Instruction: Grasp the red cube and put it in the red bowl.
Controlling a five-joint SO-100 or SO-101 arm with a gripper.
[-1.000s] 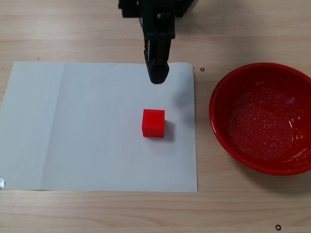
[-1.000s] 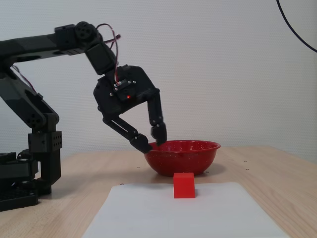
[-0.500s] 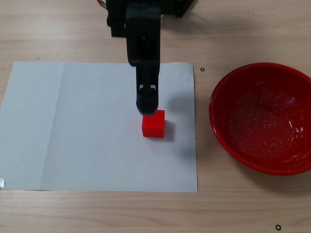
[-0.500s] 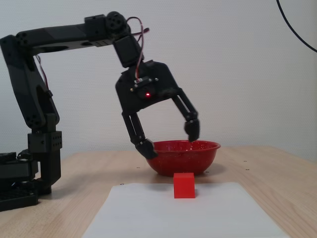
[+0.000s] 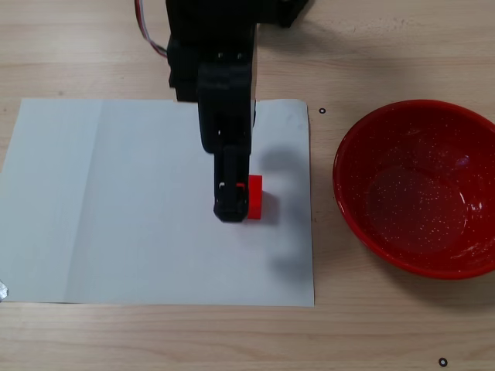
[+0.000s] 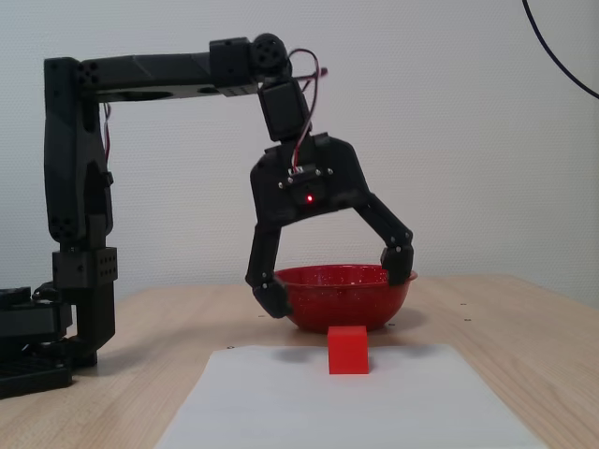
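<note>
The small red cube (image 5: 254,197) sits on a white paper sheet (image 5: 116,209); it also shows in a fixed view from table level (image 6: 347,350). The large glossy red bowl (image 5: 421,185) with white speckles stands on the wood to the right of the sheet, and behind the cube in the low view (image 6: 342,297). My black gripper (image 6: 336,288) hangs open and empty above the cube, jaws spread wide, both tips higher than the cube's top. From above, the gripper (image 5: 232,189) covers the cube's left edge.
The arm's base and upright link (image 6: 80,281) stand at the left of the low view, at the top edge from above. The paper lies on a light wooden table (image 5: 371,332). Small black marks (image 5: 322,110) dot the wood near the bowl.
</note>
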